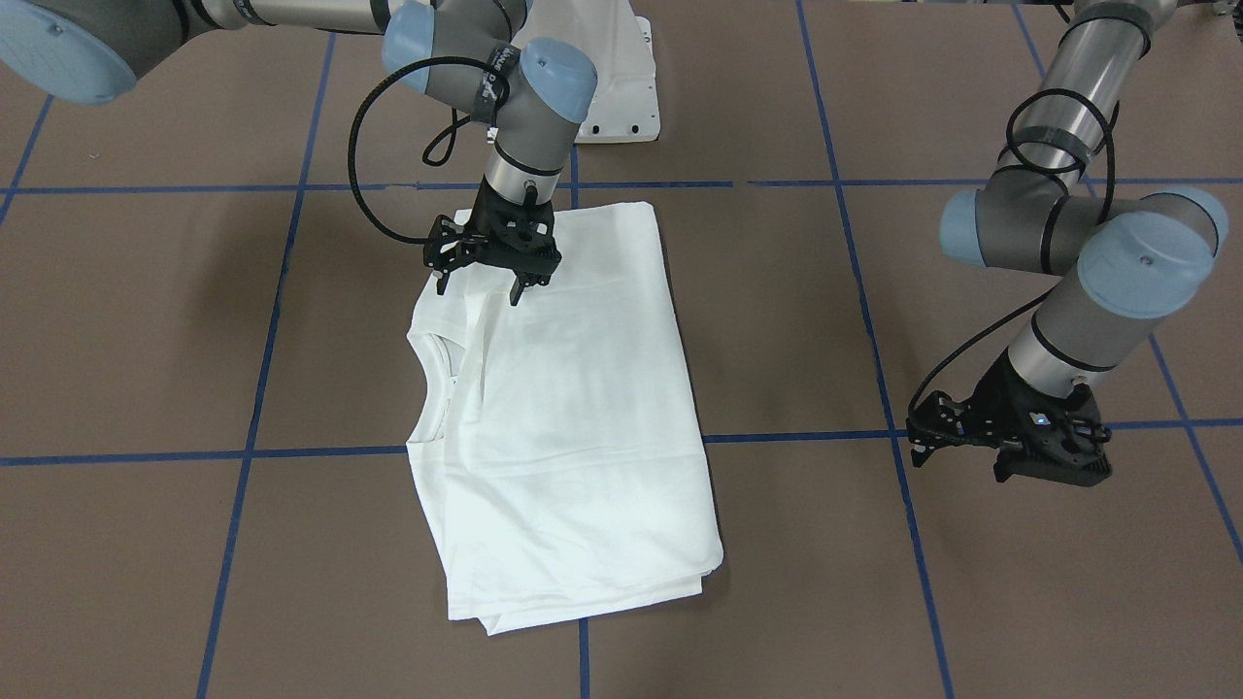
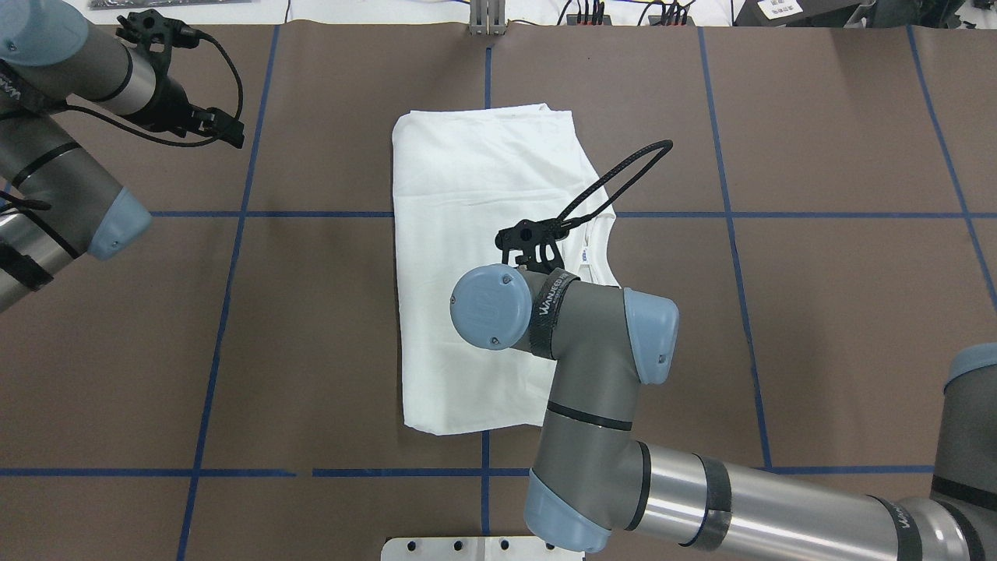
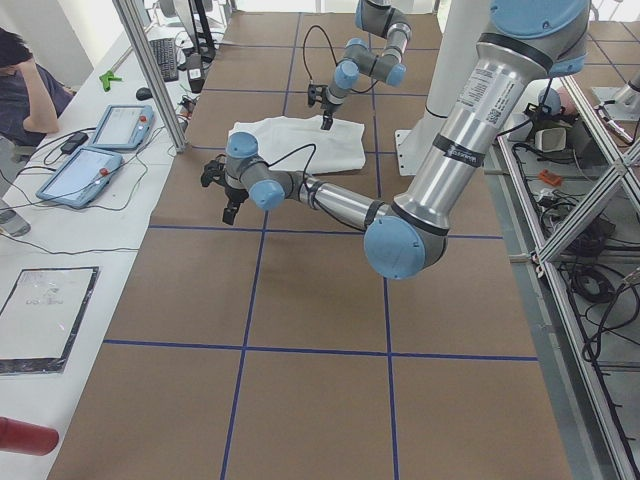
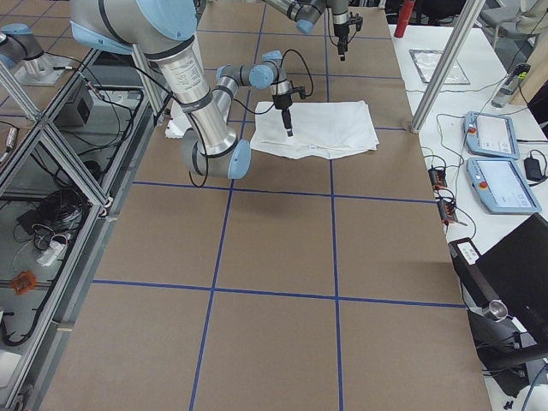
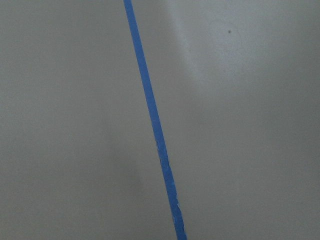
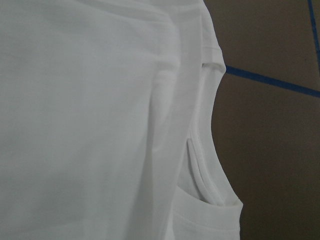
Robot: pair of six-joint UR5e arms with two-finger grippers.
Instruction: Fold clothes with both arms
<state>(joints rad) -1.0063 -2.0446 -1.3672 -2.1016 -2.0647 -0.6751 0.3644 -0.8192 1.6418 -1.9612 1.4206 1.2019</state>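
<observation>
Centrally on the brown table [image 1: 146,340] lies the folded white T-shirt [image 1: 573,417]. In the front-facing view, the right gripper [image 1: 479,289], spread and empty, hangs over the shirt's 12 o'clock end. The left gripper [image 2: 206,82], also spread, is well off at 3 o'clock.

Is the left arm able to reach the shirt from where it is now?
Probably yes: the left gripper hangs over the table beside the shirt, and nothing lies between them.

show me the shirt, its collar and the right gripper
shirt [image 1: 573,417]: front-facing view, middle of the folded top layer
collar [image 6: 200,160]: right wrist view, on the curved neck band
right gripper [image 1: 478,288]: front-facing view, midway between its fingertips, over the shirt's end
</observation>
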